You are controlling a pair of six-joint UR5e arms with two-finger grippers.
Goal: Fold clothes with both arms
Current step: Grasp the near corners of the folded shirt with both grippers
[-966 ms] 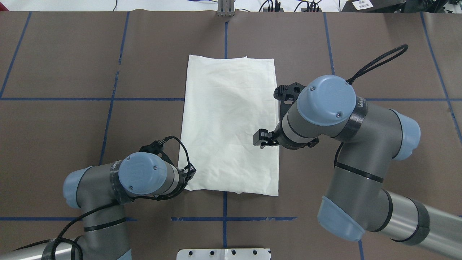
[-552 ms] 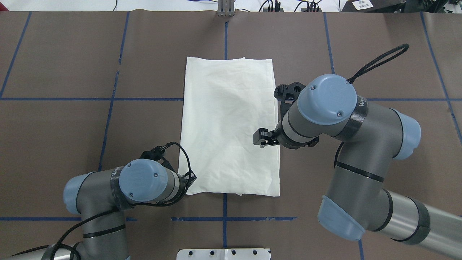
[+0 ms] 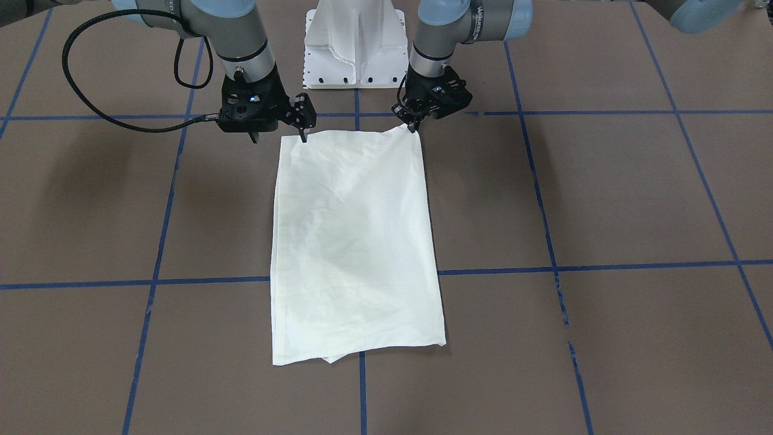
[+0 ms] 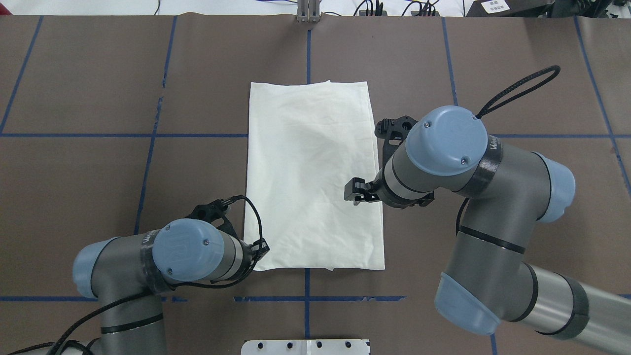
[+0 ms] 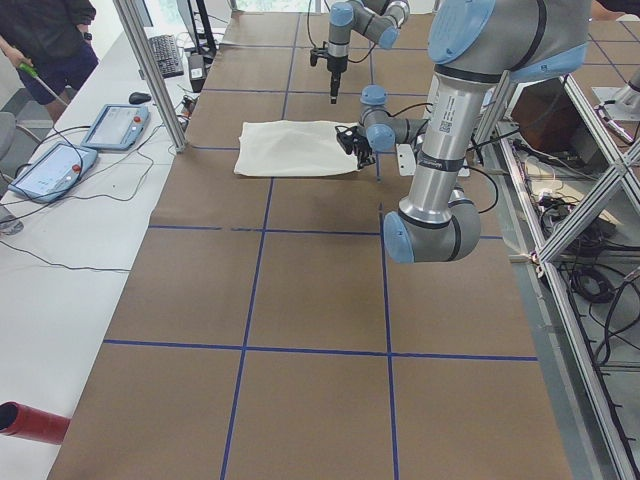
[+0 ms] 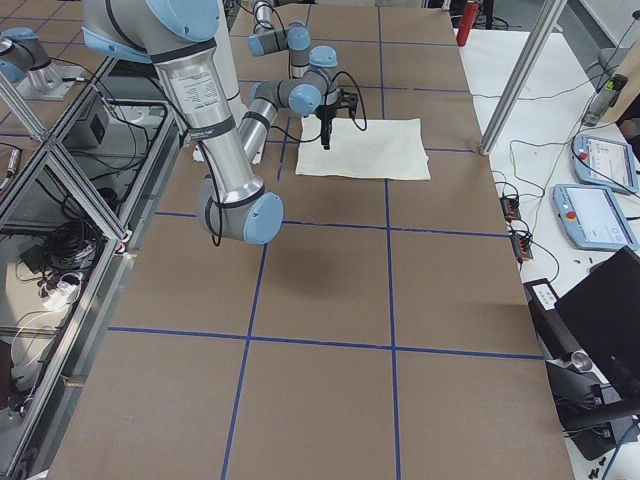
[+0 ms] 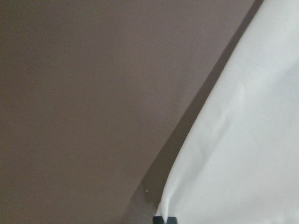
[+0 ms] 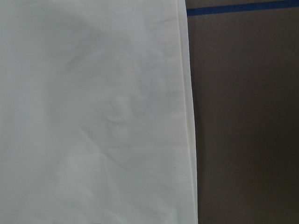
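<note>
The cream shirt [image 4: 313,177] lies folded into a tall rectangle, plain side up, in the middle of the brown table; it also shows in the front view [image 3: 356,241]. Its print is hidden. My left gripper [image 4: 260,249] sits at the shirt's near-left corner, shut on that corner [image 3: 414,125]. The left wrist view shows the shirt's edge [image 7: 243,140] and a black fingertip [image 7: 163,219] at the bottom. My right gripper [image 3: 278,134] is open and hovers over the shirt's right edge [image 4: 356,191], holding nothing. The right wrist view shows the shirt's hemmed edge [image 8: 93,112], bare table and a blue tape line.
The white pedestal base [image 3: 356,42] stands at the table's near edge, between the arms. Blue tape lines [image 4: 306,296] grid the brown table. Tablets [image 5: 115,125] and cables lie on a white side table beyond the far edge, where a person stands.
The left arm has drawn back toward the robot and the shirt has slid with it, a little nearer. The right gripper has barely moved.
</note>
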